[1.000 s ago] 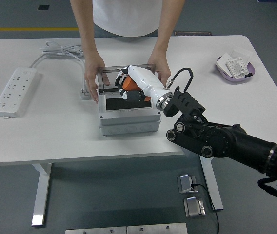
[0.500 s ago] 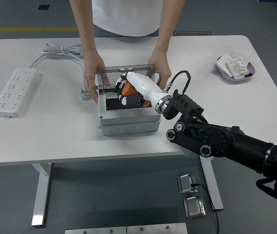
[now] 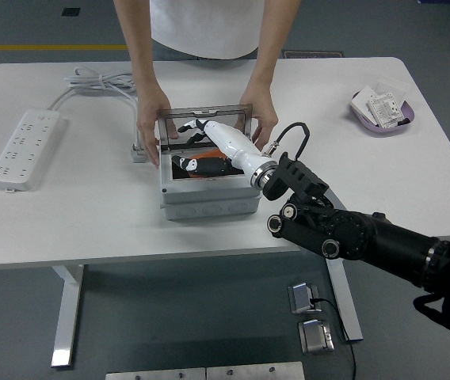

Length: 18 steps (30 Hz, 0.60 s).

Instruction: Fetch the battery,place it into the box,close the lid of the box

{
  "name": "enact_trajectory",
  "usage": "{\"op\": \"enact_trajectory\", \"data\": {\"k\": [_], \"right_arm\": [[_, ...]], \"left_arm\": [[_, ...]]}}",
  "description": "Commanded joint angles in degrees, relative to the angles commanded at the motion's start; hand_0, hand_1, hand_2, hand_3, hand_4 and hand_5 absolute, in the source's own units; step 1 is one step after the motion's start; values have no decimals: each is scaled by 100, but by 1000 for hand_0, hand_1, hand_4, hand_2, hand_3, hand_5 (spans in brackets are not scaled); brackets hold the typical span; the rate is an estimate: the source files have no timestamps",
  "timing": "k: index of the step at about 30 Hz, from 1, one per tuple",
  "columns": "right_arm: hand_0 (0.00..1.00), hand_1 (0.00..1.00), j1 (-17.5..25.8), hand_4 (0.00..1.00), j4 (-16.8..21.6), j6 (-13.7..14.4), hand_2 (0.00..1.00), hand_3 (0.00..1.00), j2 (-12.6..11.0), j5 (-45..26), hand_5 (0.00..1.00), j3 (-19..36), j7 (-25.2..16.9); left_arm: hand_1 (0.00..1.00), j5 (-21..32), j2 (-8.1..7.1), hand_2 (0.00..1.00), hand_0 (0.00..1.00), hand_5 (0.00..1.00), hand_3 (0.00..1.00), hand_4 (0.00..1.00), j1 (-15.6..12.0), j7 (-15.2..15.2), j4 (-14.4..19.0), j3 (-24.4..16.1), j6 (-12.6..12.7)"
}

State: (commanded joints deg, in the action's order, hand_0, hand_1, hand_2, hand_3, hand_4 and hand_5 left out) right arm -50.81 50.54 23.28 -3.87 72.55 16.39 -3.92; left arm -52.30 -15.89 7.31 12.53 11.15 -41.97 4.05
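Note:
A grey box [image 3: 209, 202] stands at the table's middle with its clear lid [image 3: 206, 125] tilted up at the far side. A person at the far edge steadies the box with one hand [image 3: 152, 127] on its left and the other hand [image 3: 261, 111] on its right. My right hand [image 3: 196, 162] reaches down into the open box. Its fingers are spread open over the orange battery [image 3: 219, 164], which lies low inside and is partly hidden by the hand's black thumb. My left arm is out of view.
A white power strip [image 3: 23, 149] with its coiled cable [image 3: 98, 79] lies at the far left. A small white plug [image 3: 138, 152] sits beside the box's left wall. A purple tray [image 3: 383, 112] holding small packets stands at the far right.
My right hand has opened and let go of the battery. The clear lid has stayed at the same tilt. The person's hands have stayed on the box.

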Motion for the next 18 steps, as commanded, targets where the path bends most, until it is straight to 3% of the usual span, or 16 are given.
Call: {"op": "enact_trajectory", "data": {"k": [5, 16, 17, 18], "right_arm": [[885, 693, 94, 823, 313, 21, 659, 804, -178, 6, 656, 198, 51], [887, 677, 50, 823, 1735, -525, 648, 794, -1179, -467, 647, 1116, 465], [778, 593, -28, 806, 1883, -574, 612, 746, -1243, -497, 634, 1176, 511], [778, 593, -81, 806, 1951, -599, 612, 746, -1273, -513, 634, 1207, 534]], "left_arm": [[697, 19, 14, 608, 642, 92, 589, 650, -19, -3, 1, 14, 3], [697, -5, 32, 608, 642, 90, 588, 646, -87, 33, 13, -17, 7], [697, -17, 30, 607, 643, 87, 587, 645, -82, 37, 13, -24, 4], [697, -26, 28, 607, 643, 87, 587, 645, -79, 39, 13, -29, 2]]}}
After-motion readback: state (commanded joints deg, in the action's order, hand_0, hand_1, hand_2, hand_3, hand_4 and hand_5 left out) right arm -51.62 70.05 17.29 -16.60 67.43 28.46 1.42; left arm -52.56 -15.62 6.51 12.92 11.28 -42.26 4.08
